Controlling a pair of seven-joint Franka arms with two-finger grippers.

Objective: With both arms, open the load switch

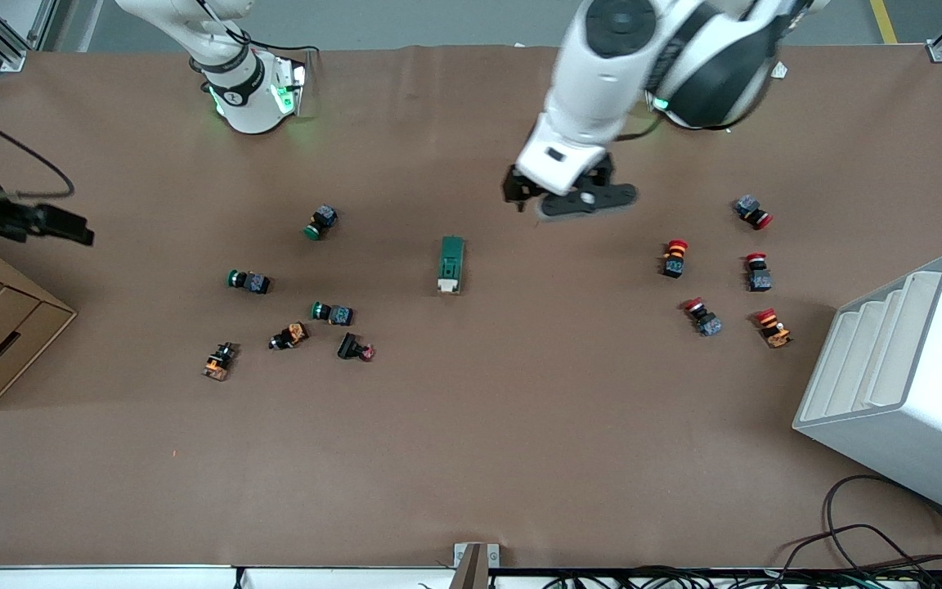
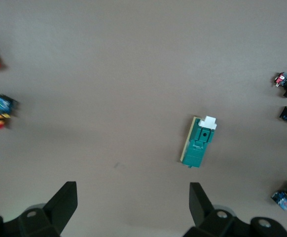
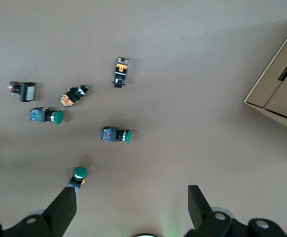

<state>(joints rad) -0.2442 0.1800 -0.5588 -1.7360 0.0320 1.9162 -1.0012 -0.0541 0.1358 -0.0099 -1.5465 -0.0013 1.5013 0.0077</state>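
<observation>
Left pincer [image 1: 567, 199]: spread, empty, above table [image 1: 471, 458].
Load switch [image 1: 451, 264]: on table, near, untouched.
Right pincer [image 3: 132, 207]: spread, well apart.
Handling: probably light, rigid; grip green sides, toggle [image 2: 208, 122] free.

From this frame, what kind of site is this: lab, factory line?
Likely a robotics lab bench: paper-covered table framed in aluminium profile, scattered push-buttons around a load switch, loose cables at the edge.
</observation>
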